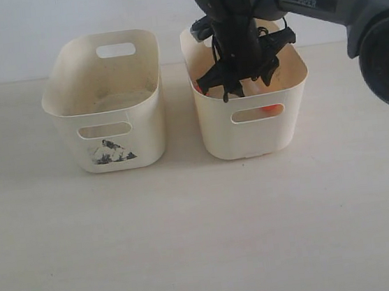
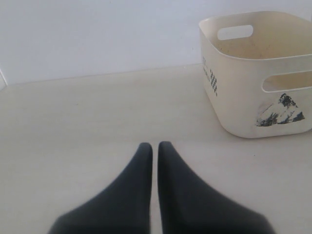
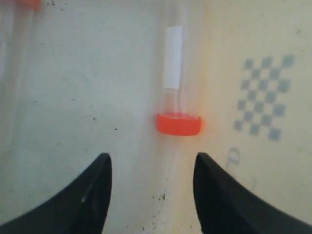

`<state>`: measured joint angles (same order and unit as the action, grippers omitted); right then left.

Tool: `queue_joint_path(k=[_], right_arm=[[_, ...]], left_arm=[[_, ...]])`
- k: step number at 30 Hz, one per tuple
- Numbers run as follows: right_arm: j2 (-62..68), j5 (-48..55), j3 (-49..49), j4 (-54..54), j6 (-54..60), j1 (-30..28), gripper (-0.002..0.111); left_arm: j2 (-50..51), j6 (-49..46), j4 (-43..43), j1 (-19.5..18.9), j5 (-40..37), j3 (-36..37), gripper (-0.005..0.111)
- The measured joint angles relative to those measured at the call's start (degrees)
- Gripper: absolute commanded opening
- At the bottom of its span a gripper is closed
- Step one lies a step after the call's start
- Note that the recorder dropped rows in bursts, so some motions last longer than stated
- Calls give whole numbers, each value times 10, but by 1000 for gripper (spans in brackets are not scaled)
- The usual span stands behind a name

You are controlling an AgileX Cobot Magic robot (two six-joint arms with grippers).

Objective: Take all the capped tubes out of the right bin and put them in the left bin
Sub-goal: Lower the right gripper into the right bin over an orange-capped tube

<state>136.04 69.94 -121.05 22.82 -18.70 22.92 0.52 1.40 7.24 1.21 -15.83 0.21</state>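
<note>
My right gripper (image 1: pixel 244 84) reaches down into the right bin (image 1: pixel 258 135), a cream tub with a plain front. Seen from its wrist, the right gripper (image 3: pixel 152 163) is open and empty. Just ahead of it a clear capped tube (image 3: pixel 174 87) with an orange-red cap (image 3: pixel 178 124) and a white label lies along the bin's floor by the wall. Another orange cap (image 3: pixel 27 3) shows at the frame's edge. An orange cap (image 1: pixel 271 108) glows through the front slot. The left bin (image 1: pixel 105 99) carries a black-grey smudge (image 1: pixel 111 152); no tube shows inside. My left gripper (image 2: pixel 155 146) is shut over bare table.
A grey checkered mark (image 3: pixel 265 92) is on the right bin's inner wall. The two tubs stand side by side on a pale table (image 1: pixel 191 237) with a white wall behind. The left bin (image 2: pixel 258 73) sits ahead of my left gripper, off to one side.
</note>
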Motion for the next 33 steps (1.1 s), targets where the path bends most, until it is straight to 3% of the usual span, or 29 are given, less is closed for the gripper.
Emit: queue_joint_path(k=[4,10,33], right_arm=[[0,0,0,0,-8,0,50],[6,0,2,0,-17,0,71],[7,0,3,20,-49,0,71]], left_arm=[[0,0,0,0,0,0,4],[0,0,0,0,0,0,4],[0,0,0,0,0,0,4]])
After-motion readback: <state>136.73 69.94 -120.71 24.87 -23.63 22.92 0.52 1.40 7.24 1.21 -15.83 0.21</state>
